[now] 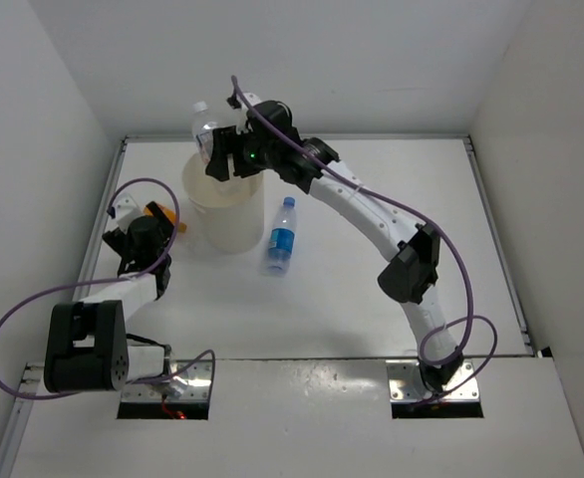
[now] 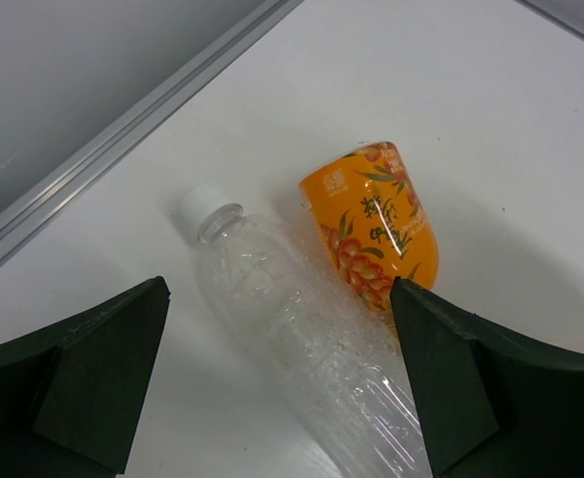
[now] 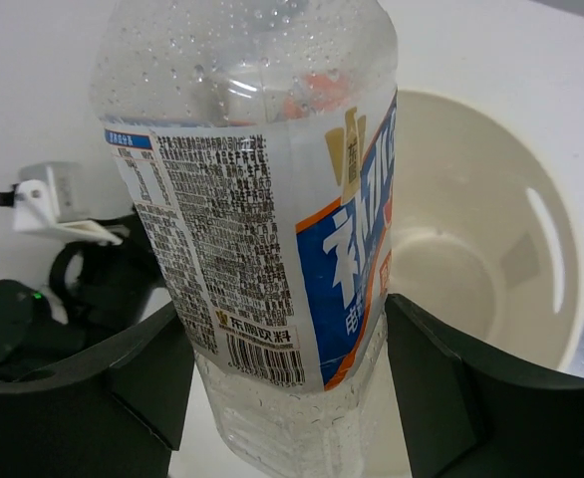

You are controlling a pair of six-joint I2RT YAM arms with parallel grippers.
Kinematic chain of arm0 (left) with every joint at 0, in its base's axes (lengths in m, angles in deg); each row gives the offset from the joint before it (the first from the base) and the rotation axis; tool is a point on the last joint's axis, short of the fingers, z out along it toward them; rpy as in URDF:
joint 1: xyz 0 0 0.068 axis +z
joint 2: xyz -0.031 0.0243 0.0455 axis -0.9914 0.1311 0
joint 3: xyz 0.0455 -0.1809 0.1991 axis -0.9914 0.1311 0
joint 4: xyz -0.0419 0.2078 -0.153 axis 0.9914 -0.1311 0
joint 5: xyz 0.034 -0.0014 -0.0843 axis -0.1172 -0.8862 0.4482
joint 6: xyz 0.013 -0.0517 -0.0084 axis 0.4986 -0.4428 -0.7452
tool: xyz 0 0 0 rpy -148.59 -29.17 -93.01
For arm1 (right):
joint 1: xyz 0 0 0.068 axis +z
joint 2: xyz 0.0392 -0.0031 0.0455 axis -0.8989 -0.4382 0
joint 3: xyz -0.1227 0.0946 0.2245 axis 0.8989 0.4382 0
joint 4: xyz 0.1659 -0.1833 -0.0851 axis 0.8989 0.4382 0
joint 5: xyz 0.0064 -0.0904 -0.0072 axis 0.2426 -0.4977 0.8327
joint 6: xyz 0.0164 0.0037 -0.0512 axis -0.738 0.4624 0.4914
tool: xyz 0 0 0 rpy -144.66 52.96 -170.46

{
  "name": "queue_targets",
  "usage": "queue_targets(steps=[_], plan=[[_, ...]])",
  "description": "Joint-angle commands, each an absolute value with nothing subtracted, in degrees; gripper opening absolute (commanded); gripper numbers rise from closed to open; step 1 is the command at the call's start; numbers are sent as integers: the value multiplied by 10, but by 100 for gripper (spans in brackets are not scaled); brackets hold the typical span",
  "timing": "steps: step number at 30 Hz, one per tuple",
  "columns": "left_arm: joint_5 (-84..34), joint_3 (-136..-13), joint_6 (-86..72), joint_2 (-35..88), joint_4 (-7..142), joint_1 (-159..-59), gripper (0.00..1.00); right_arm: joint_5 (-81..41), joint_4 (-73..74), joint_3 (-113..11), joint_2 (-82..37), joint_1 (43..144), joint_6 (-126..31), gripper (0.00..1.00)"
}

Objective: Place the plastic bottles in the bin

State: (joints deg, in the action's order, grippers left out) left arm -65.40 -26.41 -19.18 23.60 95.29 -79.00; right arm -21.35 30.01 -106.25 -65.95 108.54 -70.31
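My right arm stretches far forward and leftward. My right gripper is over the bin's far rim, jaws clamped on a bottle. My left arm is folded short. My left gripper is left of the bin, pointing mostly sideways, jaws spread wide, gripping nothing.

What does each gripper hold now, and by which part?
Right gripper: a bottle, by its body at the label's end. Left gripper: open, nothing held.
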Motion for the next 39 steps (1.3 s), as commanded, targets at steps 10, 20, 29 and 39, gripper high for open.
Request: queue_targets(steps=[10,20,29,39], plan=[[-672,-292,-186,243,942,-784,100,-338,308,-1075,-650,1110,-671,59],[-692,-304,-186,238,916,-784,100,-537,258,-972,-478,1098,-696,100],[-692,-320,-186,243,889,-784,100,-589,200,-776,-329,1055,-778,100],[-692,-351,-186,254,863,-784,100,-382,167,-528,-276,942,-1052,100]])
